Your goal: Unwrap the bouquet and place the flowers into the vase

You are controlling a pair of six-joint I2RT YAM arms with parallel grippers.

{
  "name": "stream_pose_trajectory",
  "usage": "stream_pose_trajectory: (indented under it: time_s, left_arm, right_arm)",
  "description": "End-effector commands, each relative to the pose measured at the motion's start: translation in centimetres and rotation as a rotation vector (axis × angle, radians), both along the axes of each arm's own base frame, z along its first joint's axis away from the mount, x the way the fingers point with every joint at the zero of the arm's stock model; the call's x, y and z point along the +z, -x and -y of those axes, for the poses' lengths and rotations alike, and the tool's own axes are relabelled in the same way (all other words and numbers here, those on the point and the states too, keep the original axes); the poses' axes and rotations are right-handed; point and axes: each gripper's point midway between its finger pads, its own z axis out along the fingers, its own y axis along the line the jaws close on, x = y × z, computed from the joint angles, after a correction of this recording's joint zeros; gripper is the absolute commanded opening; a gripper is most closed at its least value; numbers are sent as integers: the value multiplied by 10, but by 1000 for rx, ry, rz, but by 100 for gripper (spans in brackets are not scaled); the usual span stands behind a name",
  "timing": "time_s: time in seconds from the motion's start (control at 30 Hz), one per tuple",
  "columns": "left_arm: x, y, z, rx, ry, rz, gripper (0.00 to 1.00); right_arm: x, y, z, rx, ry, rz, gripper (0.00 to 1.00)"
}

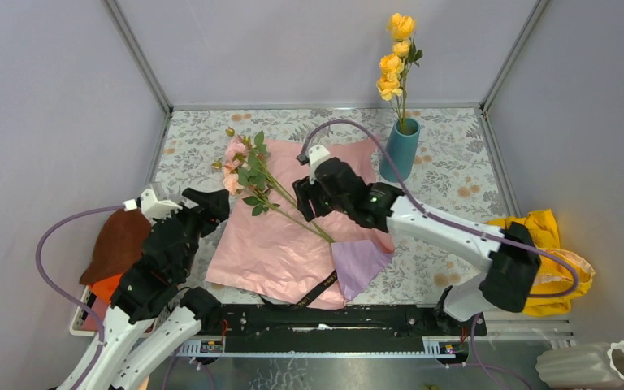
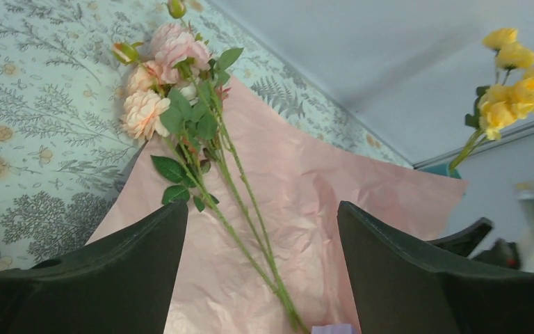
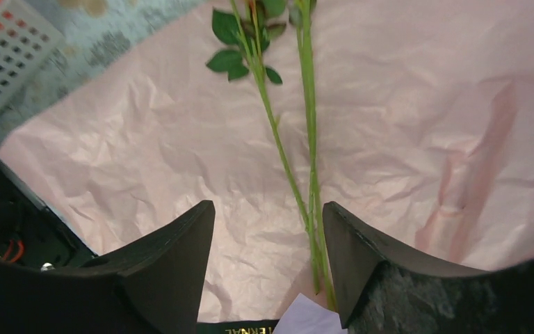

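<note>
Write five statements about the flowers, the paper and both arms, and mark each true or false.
1. The yellow roses stand in the teal vase. True.
2. The pink roses stand in that vase too. False: they lie on the spread-out pink paper.
3. The right arm's jaws are open, with the green stems between them. True.
4. The black ribbon is tied round the stems. False: it lies loose at the paper's near edge.
5. The left arm's jaws are shut on a rose. False: they are open and hold nothing.
</note>
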Motion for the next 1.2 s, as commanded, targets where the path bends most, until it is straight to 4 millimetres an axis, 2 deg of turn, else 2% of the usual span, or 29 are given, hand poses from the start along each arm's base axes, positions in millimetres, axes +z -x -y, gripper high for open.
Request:
stream_pose_trajectory:
  time_s: [0.0, 0.17, 0.27, 0.53, 0.77, 0.87, 0.97, 1.07, 1.17]
  left_arm:
    - [-13, -5, 0, 21, -17, -41, 86]
    - [-16, -6, 4, 2, -20, -50, 86]
    - [-17, -5, 4, 0, -20, -48, 86]
    - [-22, -3, -1, 17, -32, -45, 88]
    - [-29, -4, 1, 11, -36, -61, 89]
    - [-31, -5, 4, 0, -33, -66, 89]
    - [-35, -7, 9, -15, -29, -76, 90]
    - [-38, -11, 19, -47, -12, -85, 92]
    - [-45, -17, 38, -114, 9, -106, 94]
  right_arm:
    - [-48, 1, -6, -39, 77, -78, 64]
    - [-104, -14, -7, -96, 217, -118, 62]
    - [-128, -20, -11, -113, 275, -141, 60]
    - [-162, -33, -12, -134, 375, -148, 41]
    - [-177, -34, -9, -142, 412, -156, 19]
    - [-177, -34, -7, -155, 416, -155, 8]
    - [-168, -36, -5, -174, 404, -145, 0]
    - [-145, -36, -8, -181, 353, -125, 0]
    - [-113, -34, -11, -174, 275, -100, 0]
